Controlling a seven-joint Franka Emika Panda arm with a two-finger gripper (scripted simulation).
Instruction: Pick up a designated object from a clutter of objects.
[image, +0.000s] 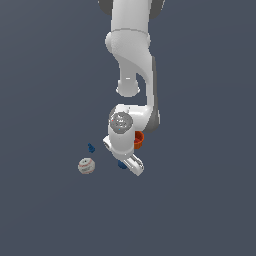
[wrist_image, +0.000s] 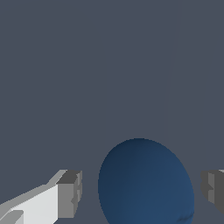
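Observation:
The designated object, a smooth dark-blue ball (wrist_image: 144, 175), fills the space between my gripper's (wrist_image: 141, 189) two fingers in the wrist view. One grey fingertip (wrist_image: 70, 194) and the other (wrist_image: 213, 186) each stand a small gap off the ball, so the gripper is open around it. In the exterior view only a sliver of the ball (image: 121, 164) shows under the white hand (image: 122, 142), low over the floor. The rest of the clutter lies close by: a white red-stitched baseball (image: 86, 166), a tiny blue piece (image: 91, 147) and an orange-red cup (image: 138, 139).
The cup sits just behind the hand toward the exterior view's right, partly hidden by the arm. Baseball and blue piece lie on the exterior view's left of the hand. Plain grey floor surrounds everything.

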